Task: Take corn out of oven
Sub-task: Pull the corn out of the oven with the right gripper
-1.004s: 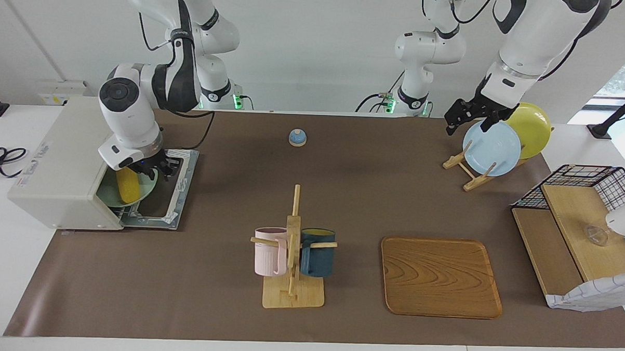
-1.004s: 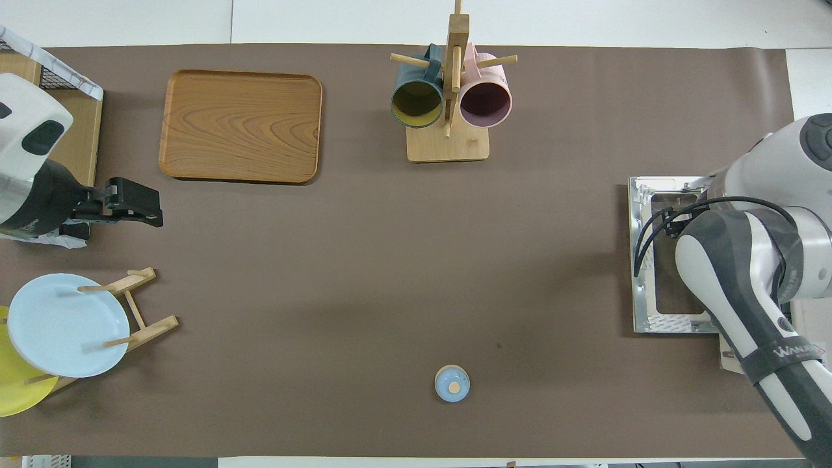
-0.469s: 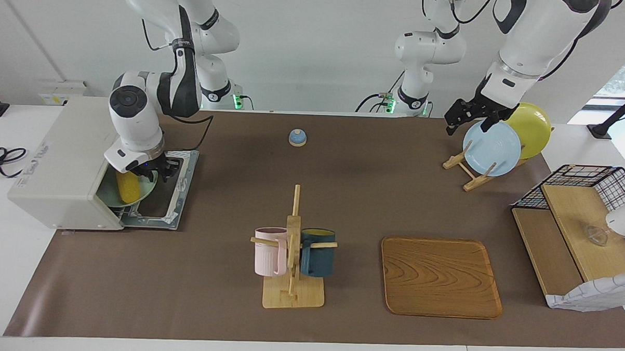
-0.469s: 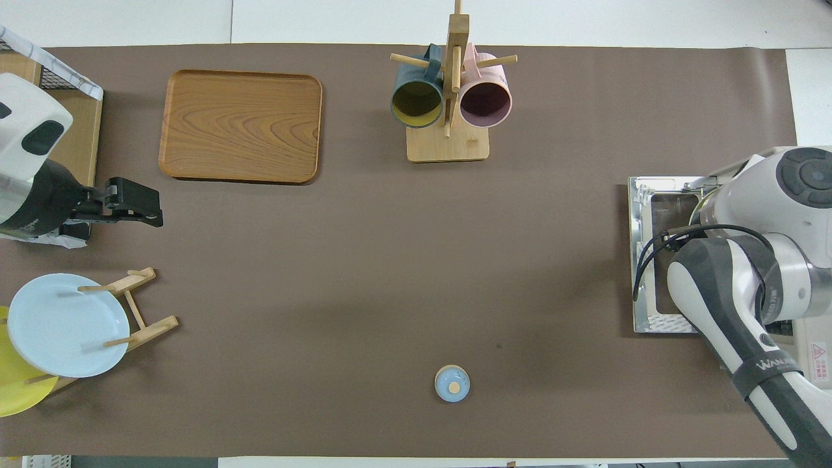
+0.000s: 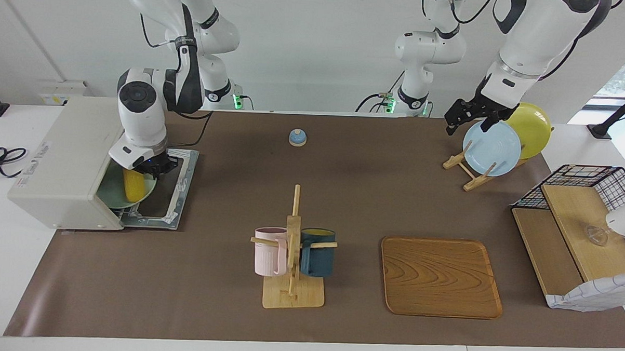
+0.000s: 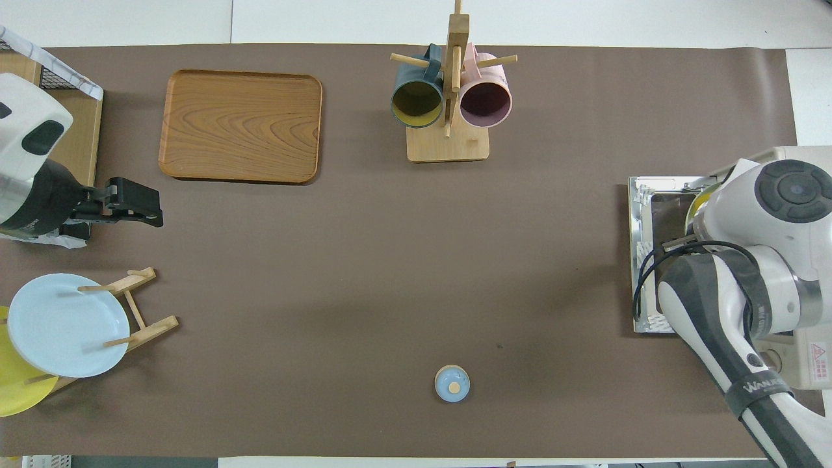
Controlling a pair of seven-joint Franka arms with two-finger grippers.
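The off-white oven stands at the right arm's end of the table, its door folded flat open. In its mouth the yellow corn lies on a pale green plate. My right gripper is down at the oven mouth, shut on the plate's rim nearer the robots. In the overhead view the right wrist covers the gripper and the corn. My left gripper waits open in the air over the plate rack, holding nothing.
A mug rack with a pink and a dark blue mug stands mid-table, a wooden tray beside it. The plate rack carries a blue plate and a yellow one. A small blue knob lies near the robots. A wire shelf occupies the left arm's end.
The right gripper has swung a little over the oven mouth and closed on the plate's rim; the corn has shifted slightly toward the door. The left arm has not moved.
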